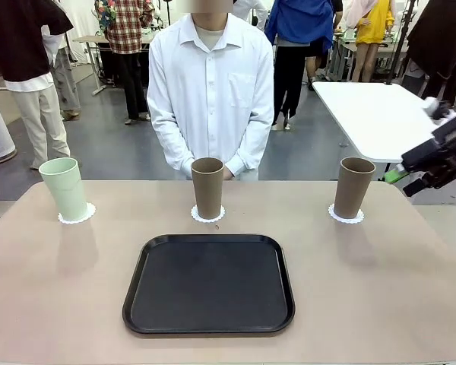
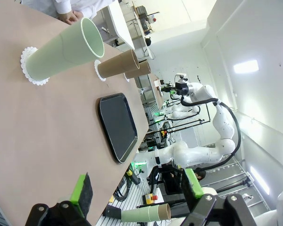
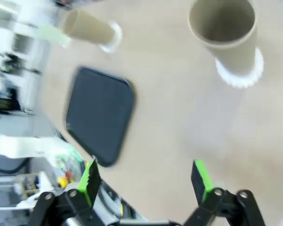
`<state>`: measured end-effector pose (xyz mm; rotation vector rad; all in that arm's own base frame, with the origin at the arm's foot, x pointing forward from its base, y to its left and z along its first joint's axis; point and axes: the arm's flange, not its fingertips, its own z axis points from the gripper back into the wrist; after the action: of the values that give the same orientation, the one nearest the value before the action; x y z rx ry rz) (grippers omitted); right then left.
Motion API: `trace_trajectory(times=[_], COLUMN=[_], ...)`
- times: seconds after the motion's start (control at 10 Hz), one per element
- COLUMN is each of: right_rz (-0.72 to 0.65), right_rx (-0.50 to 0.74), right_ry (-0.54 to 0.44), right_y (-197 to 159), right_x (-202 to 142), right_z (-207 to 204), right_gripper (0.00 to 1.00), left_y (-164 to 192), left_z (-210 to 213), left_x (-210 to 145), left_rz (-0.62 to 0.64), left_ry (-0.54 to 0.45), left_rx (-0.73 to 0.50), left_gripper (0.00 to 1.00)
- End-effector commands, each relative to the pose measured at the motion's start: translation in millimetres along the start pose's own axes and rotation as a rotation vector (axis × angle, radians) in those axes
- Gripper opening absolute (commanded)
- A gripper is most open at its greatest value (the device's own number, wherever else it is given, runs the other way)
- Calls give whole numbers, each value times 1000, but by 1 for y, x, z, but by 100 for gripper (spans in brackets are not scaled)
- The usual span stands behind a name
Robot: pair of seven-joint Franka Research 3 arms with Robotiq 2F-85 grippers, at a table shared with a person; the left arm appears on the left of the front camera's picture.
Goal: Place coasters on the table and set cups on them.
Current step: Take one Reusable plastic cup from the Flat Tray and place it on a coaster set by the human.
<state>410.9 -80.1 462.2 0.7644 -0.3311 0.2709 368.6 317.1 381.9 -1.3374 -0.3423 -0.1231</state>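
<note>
No legible text, labels, brands, numbers or signs anywhere: none on the matte tumblers, the black rounded-corner tray, the beige tabletop, or the background gear, which is too small and blurred.

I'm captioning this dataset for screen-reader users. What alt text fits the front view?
Three cups stand on white coasters along the far side of a beige table: a mint green cup at left, tan cups at centre and right. An empty black tray lies nearer the camera, and a person in a white shirt stands behind.
</note>
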Motion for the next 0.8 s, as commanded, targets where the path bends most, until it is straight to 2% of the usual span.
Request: trace_trajectory(times=[0.0,0.3,0.5,0.7], right_rz=[13,-96,-149,-208], right_rx=[230,422,495,512], right_ry=[-110,-184,-214,-248], right_y=[-33,-92,-110,-121], right_x=[-6,-34,-53,-64], right_z=[1,0,-4,-9], right_gripper=[100,100,100,100], left_y=[-4,-4,-4,-4], left_z=[0,0,0,0], left_x=[0,0,0,0], left_rz=[1,1,1,1], left_ry=[-2,-2,-2,-2], left_rx=[3,3,3,3], left_gripper=[100,100,100,100])
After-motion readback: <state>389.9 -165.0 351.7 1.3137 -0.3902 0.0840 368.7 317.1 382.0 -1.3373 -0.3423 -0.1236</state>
